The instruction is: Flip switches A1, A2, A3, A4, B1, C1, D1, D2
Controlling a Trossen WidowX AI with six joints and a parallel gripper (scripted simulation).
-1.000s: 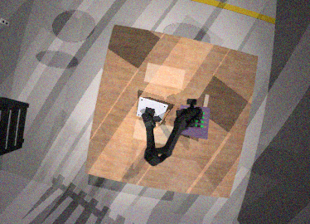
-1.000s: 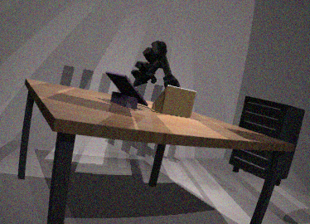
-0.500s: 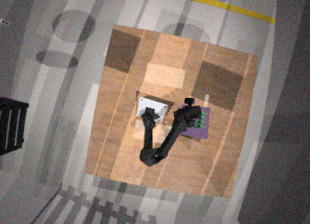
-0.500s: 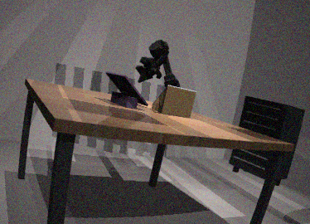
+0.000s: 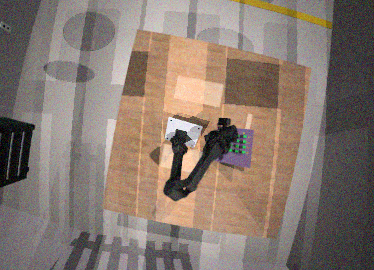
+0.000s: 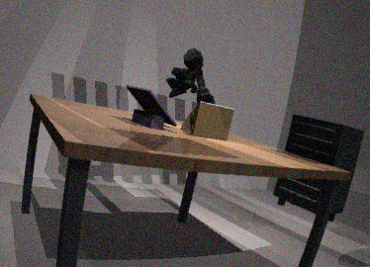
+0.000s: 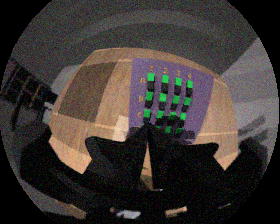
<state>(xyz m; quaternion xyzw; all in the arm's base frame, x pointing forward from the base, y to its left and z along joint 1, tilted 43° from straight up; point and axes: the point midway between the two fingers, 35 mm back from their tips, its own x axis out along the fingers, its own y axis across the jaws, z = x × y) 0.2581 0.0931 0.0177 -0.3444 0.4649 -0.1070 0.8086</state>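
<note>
The tilted purple panel (image 5: 241,161) (image 6: 148,103) (image 7: 202,107) carries several switches in lettered rows and numbered columns. In the wrist view, switches A1 (image 7: 151,77), A2 (image 7: 165,79), A3 (image 7: 178,81) and A4 (image 7: 189,84) show green toward the far edge and black on the near side. B1 (image 7: 149,96) and C1 (image 7: 146,114) look alike. Which ends stand raised is too grainy to tell. My gripper (image 7: 148,125) (image 6: 171,94) is shut and empty. Its tips appear just below C1 in the wrist view and hide D1 and part of row D. In the exterior view it hangs above the panel.
The arm's base stands on a box with a white top (image 5: 173,126) and a yellowish side (image 6: 213,123), left of the panel in the top view. The wooden table (image 5: 250,205) (image 6: 124,140) carries both. A black cabinet (image 5: 14,150) (image 6: 317,158) stands on the floor beyond the table.
</note>
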